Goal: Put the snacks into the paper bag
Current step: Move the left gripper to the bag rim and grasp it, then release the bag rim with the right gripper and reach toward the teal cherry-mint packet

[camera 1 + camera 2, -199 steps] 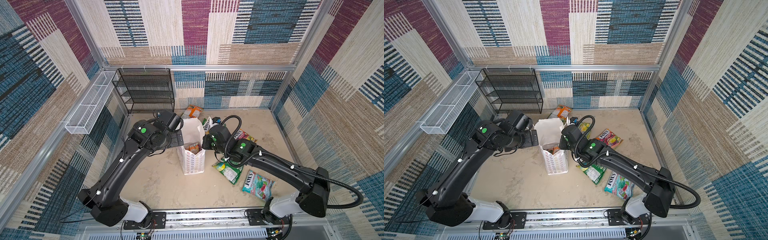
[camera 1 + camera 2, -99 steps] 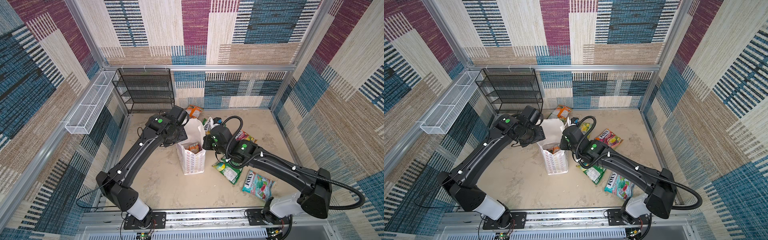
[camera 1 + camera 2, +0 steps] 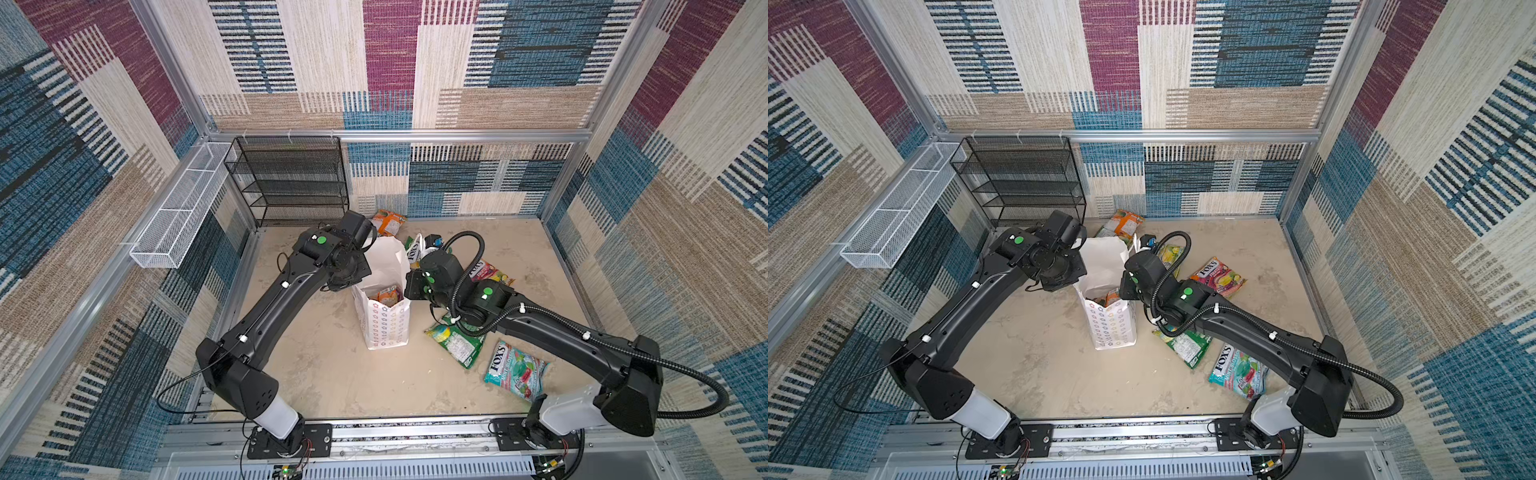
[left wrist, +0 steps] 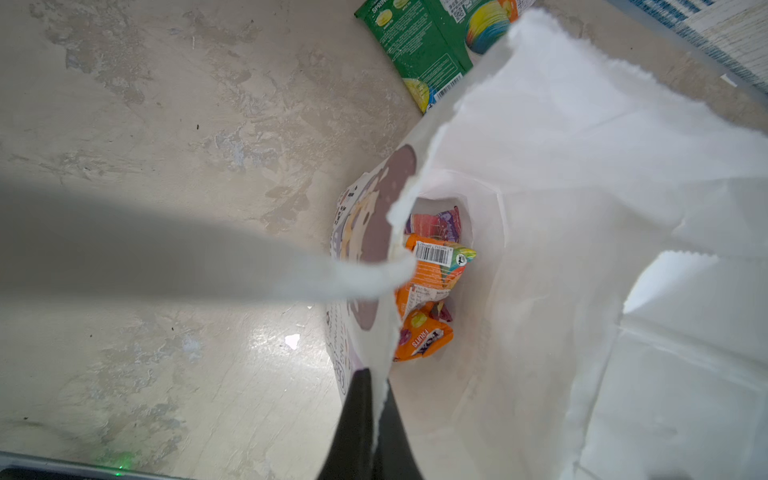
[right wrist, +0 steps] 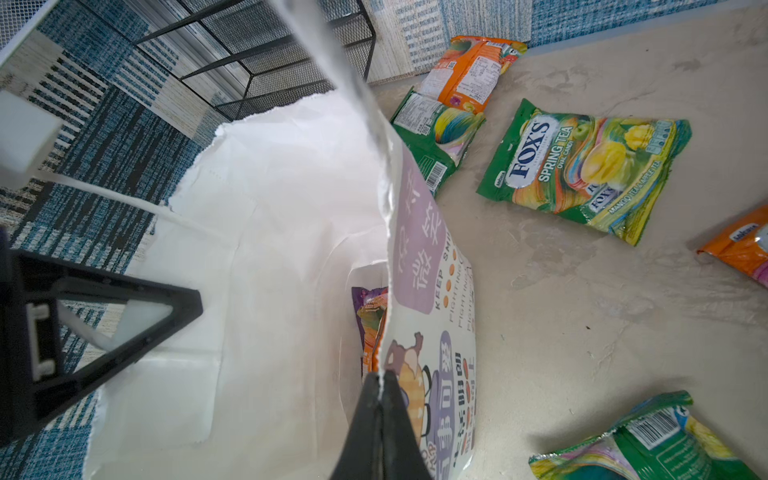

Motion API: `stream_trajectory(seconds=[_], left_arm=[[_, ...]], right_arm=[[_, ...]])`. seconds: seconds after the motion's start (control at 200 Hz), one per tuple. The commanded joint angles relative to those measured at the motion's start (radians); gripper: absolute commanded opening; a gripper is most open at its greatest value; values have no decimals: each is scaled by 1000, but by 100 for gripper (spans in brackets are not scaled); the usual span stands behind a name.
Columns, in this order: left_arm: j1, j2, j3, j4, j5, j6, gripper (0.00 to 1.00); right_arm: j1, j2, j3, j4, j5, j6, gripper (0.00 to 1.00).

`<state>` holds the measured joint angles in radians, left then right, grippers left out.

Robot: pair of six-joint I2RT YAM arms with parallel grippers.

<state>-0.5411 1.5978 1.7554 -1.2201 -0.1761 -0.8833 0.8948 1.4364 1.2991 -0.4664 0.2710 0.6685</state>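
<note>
The white paper bag (image 3: 386, 324) stands upright mid-table, mouth held apart. My left gripper (image 4: 376, 376) is shut on the bag's left rim, paper pinched between its black fingers. My right gripper (image 5: 379, 374) is shut on the opposite rim, the printed wall (image 5: 432, 291). At the bottom of the bag lie an orange snack packet (image 4: 432, 274) and a purple one (image 4: 440, 222). On the table to the right lie a green packet (image 3: 457, 343), a teal FOX'S packet (image 3: 515, 370), a pink-yellow one (image 3: 486, 272) and a Spring Tea packet (image 5: 582, 166). An orange packet (image 3: 388, 222) lies behind the bag.
A black wire-mesh rack (image 3: 291, 183) stands at the back left against the wall. A white wire basket (image 3: 183, 208) hangs on the left wall. Patterned walls enclose the table on three sides, and a metal rail (image 3: 415, 432) runs along the front.
My left arm swung in from the bag's left side to its rim, and its jaws went from open to shut on the paper. My right gripper kept its hold.
</note>
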Motion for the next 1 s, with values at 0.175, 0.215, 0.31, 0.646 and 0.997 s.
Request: stream_trajectory(seconds=[0.175, 0.215, 0.31, 0.646, 0.997], left_arm=[[37, -10, 54, 63, 55, 166, 0], [45, -13, 63, 63, 63, 189, 0], [77, -24, 75, 60, 73, 241, 0], [224, -41, 46, 76, 189, 433, 0], [273, -63, -32, 142, 295, 499, 0]], right_arm=[[0, 55, 78, 55, -35, -41, 0], [0, 68, 91, 64, -45, -43, 0], [1, 104, 129, 80, -69, -43, 0], [3, 236, 241, 110, -162, -9, 8], [3, 237, 265, 111, -163, -19, 64]])
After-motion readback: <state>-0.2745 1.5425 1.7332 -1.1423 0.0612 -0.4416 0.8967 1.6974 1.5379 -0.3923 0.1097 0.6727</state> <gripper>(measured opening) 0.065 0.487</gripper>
